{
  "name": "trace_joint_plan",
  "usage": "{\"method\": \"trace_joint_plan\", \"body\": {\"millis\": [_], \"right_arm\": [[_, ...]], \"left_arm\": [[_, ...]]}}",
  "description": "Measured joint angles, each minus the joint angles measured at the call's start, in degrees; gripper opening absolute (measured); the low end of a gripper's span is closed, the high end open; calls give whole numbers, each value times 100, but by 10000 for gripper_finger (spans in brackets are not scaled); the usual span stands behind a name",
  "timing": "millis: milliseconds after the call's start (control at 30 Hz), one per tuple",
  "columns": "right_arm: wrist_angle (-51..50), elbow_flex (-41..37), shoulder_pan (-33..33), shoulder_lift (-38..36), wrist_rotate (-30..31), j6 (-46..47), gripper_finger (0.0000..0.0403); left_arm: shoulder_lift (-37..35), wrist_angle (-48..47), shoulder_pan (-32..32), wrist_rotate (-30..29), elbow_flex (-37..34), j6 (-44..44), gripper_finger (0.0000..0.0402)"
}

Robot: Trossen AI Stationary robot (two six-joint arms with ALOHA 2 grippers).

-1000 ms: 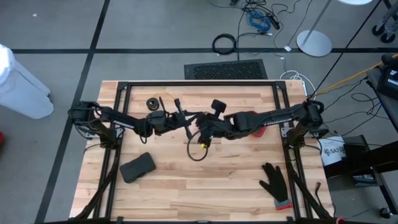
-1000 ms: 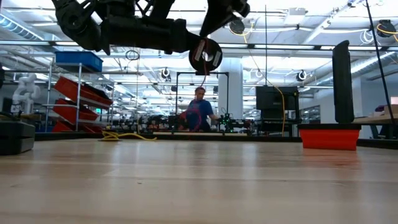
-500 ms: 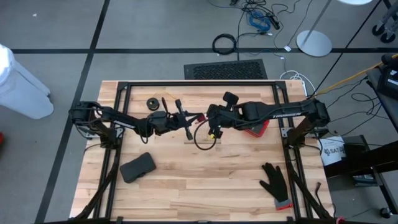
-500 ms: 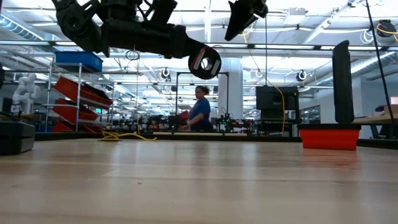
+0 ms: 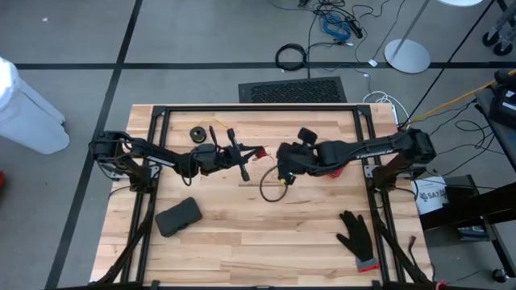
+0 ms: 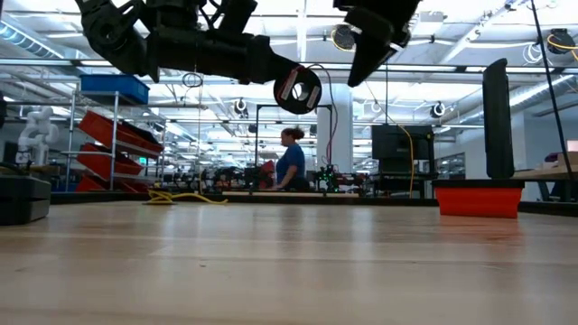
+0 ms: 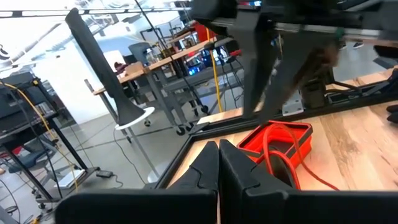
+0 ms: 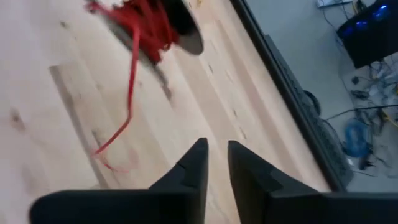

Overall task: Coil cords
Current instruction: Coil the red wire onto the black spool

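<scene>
The red cord point(image 8: 132, 68) trails from its spool in the pressed-together left end effector point(image 5: 242, 159); next, the slightly parted, empty right end effector point(image 5: 284, 171) should regrasp it.

Both arms crowd table centre, black pad point(image 5: 178, 216) front left, glove point(image 5: 355, 234) front right

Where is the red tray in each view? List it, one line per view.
High view: red tray, right of centre, partly under the right arm.
Low view: far right, on the table's far side.
Left wrist view: centre-right, beneath that arm.
Right wrist view: not in it.
Shared landmark: the right arm.
</scene>
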Motion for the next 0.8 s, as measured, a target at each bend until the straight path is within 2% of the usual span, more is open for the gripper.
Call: {"method": "trace_joint_plan", "body": {"millis": [133,267,367,433,500,600,800], "right_arm": [[1181,-1049,297,-425,4,178,79],[3658,-2522,650,-766,-39,159,97],[5545,-3497,788,-706,-39,-54,104],[6643,-3877,868,-610,2,-351,105],[7339,-4013,997,-506,236,-801,103],[7731,-3902,1178,-416,621,-1609,98],[8000,-3529,1235,-330,597,-2602,94]], "left_arm": [[0,-12,0,0,1,-8,0],[0,60,0,0,2,-58,0],[0,159,0,4,2,-210,0],[-2,157,0,4,2,-285,0],[-2,164,0,4,4,-302,0],[-2,178,0,7,9,-307,0],[-2,201,0,7,9,-309,0]]}}
